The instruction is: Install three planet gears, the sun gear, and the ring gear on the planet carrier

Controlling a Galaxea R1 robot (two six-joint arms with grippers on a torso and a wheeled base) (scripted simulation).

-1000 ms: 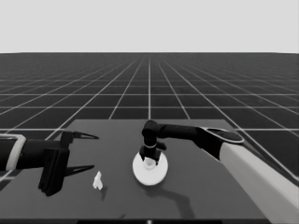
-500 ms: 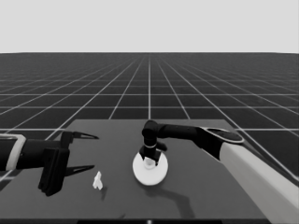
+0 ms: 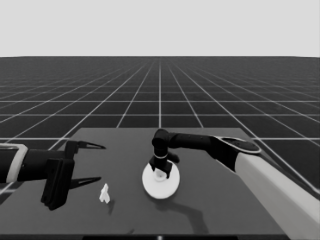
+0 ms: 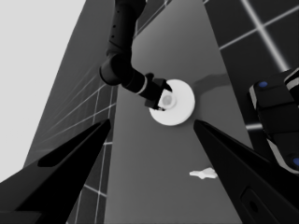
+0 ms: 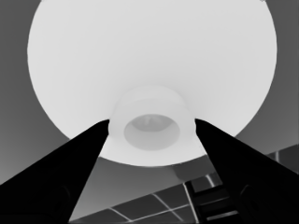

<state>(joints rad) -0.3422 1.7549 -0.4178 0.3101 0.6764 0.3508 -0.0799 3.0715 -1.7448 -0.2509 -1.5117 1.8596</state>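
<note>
Seen mid-table in the head view: the larger round part, a broad white disc with a raised hub, lying flat on the dark table a little right of centre. Directly above it, the right gripper, reaching in from the right on a black forearm that turns pale grey toward the lower right corner. Pinched between its two black fingers, the hub, with a fingertip touching the hub's wall on either side, as shown close up in the right wrist view. Inside the hub, a shallow round recess. No gears or smaller round part visible anywhere on the table; whether they sit beneath the disc cannot be told.

Parked over the table's left end, the left gripper, fingers spread wide with nothing between them. Near it, toward the table's front edge, a thin white piece, lying well apart from the disc and touched by neither gripper. From the left wrist view: the same disc farther off with the right arm bent over it, the thin piece nearer, and dark machinery with small blue lights at the edge.
</note>
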